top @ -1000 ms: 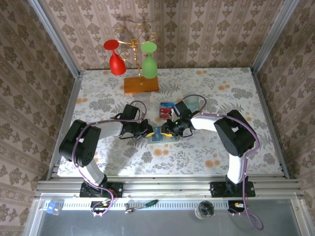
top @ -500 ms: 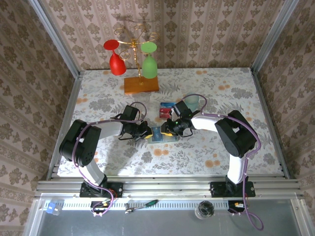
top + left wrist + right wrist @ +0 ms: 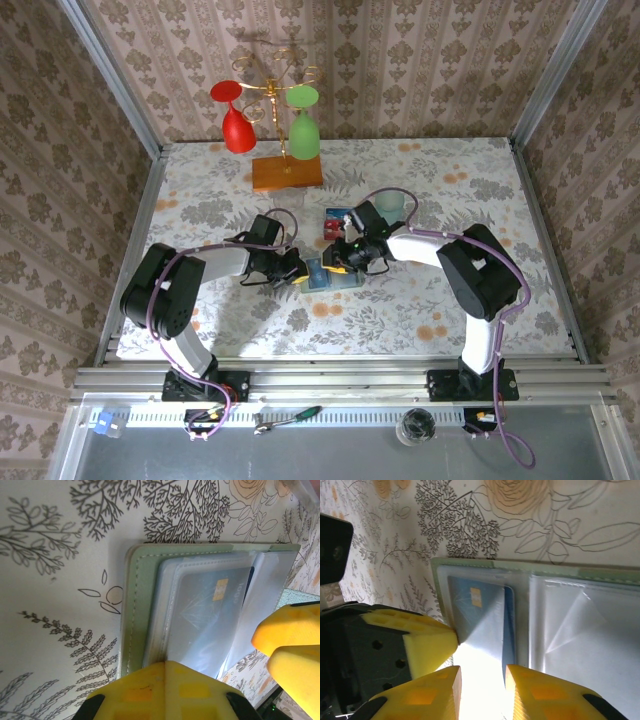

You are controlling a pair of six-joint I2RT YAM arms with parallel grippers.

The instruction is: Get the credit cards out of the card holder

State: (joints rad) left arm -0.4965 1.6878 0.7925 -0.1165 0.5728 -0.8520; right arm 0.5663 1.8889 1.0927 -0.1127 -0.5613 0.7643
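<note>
card holder (image 3: 131, 605): lies open and flat on the table, between the two grippers; pale grey-green stitched rim, glossy clear plastic sleeves inside, two panels; near edge cut off in both wrist views.
blue card (image 3: 482, 612): one, thin and rectangular with a small gold chip, tucked under a clear sleeve in the panel on the left gripper's side; lettering blurred by glare.
loose cards (image 3: 338, 222): small red and blue patch lying on the table just beyond the holder; number too small to make out.
left gripper (image 3: 165, 672): blocky yellow fingers pressed together, tip resting on the holder's outer edge.
right gripper (image 3: 482, 677): two yellow fingers a little apart over the sleeves, bright glare in the gap; cannot tell whether a sleeve is pinched.
table (image 3: 450, 190): pale cloth printed with grey leaves and orange blooms.
wooden slab (image 3: 287, 175): one orange-brown rectangle at the far side, bearing a thin gold stand (image 3: 280, 85).
red glass (image 3: 234, 120), green glass (image 3: 303, 125): one of each, hanging bowl-down from the stand.
round cup: pale green, translucent, partly behind the right arm's cable.
</note>
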